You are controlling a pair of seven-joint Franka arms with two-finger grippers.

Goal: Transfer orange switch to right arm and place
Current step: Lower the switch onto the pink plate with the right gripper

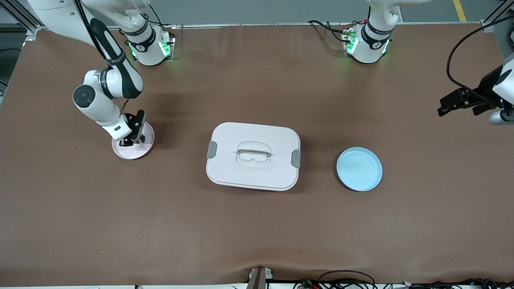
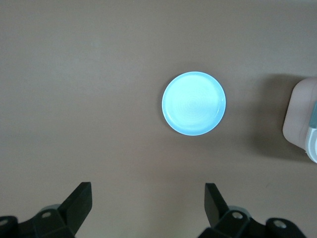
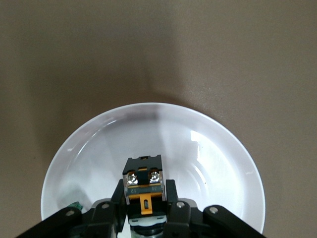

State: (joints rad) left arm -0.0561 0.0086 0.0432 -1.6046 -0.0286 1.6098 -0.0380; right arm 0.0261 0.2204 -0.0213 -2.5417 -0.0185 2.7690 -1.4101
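My right gripper [image 1: 130,140] is low over the pale pink plate [image 1: 138,152] toward the right arm's end of the table. In the right wrist view the right gripper [image 3: 144,198] is shut on the orange switch [image 3: 143,184], a small black block with two screws and an orange middle, held over the plate [image 3: 213,148]. I cannot tell if the switch touches the plate. My left gripper [image 1: 457,107] is open and empty, up in the air at the left arm's end of the table. In its wrist view the left gripper [image 2: 148,203] shows spread jaws above bare table.
A white lidded box [image 1: 253,156] with grey latches sits mid-table; it also shows in the left wrist view [image 2: 299,116]. An empty light blue plate [image 1: 359,168] [image 2: 194,103] lies beside it toward the left arm's end. A small green part [image 3: 74,205] peeks out on the pink plate.
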